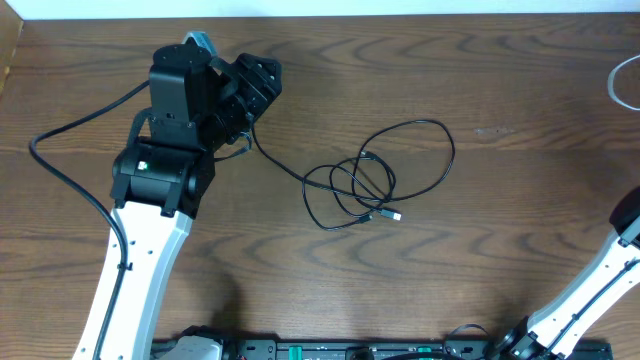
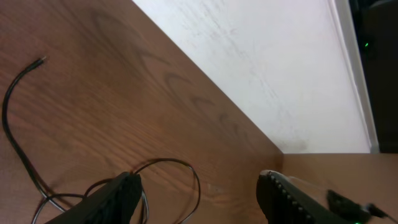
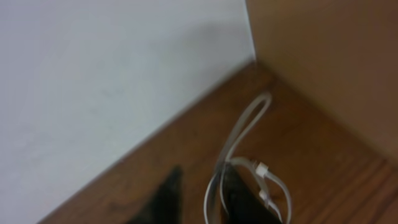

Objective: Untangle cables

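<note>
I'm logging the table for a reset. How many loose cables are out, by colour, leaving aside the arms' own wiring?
black cable: 1
white cable: 1
Total: 2

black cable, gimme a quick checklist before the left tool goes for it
1. left tool open: ok
2. black cable apart from white cable: ok
3. black cable loops uncrossed: not ok, they overlap
4. plug end visible: ok
5. right tool grip on white cable: cannot tell
</note>
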Available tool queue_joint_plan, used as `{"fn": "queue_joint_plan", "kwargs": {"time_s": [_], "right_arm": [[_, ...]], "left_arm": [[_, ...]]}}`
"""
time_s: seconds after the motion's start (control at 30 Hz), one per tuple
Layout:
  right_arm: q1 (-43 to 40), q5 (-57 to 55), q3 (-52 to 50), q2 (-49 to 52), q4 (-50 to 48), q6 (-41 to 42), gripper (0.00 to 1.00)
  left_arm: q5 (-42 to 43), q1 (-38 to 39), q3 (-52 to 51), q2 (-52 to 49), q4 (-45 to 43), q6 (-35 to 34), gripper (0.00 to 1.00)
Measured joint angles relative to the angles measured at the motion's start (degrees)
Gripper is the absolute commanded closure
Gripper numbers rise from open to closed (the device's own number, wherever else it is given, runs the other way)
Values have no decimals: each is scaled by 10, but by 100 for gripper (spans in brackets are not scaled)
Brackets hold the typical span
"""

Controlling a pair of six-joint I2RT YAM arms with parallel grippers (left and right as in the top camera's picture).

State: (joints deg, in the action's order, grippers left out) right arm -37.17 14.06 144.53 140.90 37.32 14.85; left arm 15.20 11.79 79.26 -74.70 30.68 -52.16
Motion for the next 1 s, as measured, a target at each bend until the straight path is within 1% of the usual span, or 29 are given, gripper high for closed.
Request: {"fn": "queue_joint_plan", "kwargs": {"time_s": [0.03,0.07,0.23,0.4,0.53,0.67,0.77,0.8,0.87,1.0], "right_arm": [[0,-3,0,12,9,-1,7],[0,-5,0,24,18,-2,1],[1,0,-2,57,61,-12,1],[11,28,-2,48,92,-23,1],[38,40,-2,26,133,-32,1],[79,53,-2,-21,195,-44,1],[120,85,-2,-70,268,-63,1],[126,92,-2,-77,277,-66,1],[157,112,1,-97,311,-84,1],[223,123,2,-108,354,-103,1]], "left_arm": [[0,0,0,-1,0,0,35],[0,0,0,-1,0,0,35],[0,0,0,-1,0,2,35],[0,0,0,-1,0,17,35],[0,0,0,-2,1,42,34],[0,0,0,-2,6,89,34],[0,0,0,-2,22,129,34],[0,0,0,-2,28,141,34],[0,0,0,-2,50,169,34],[0,4,1,-9,98,197,35]]}}
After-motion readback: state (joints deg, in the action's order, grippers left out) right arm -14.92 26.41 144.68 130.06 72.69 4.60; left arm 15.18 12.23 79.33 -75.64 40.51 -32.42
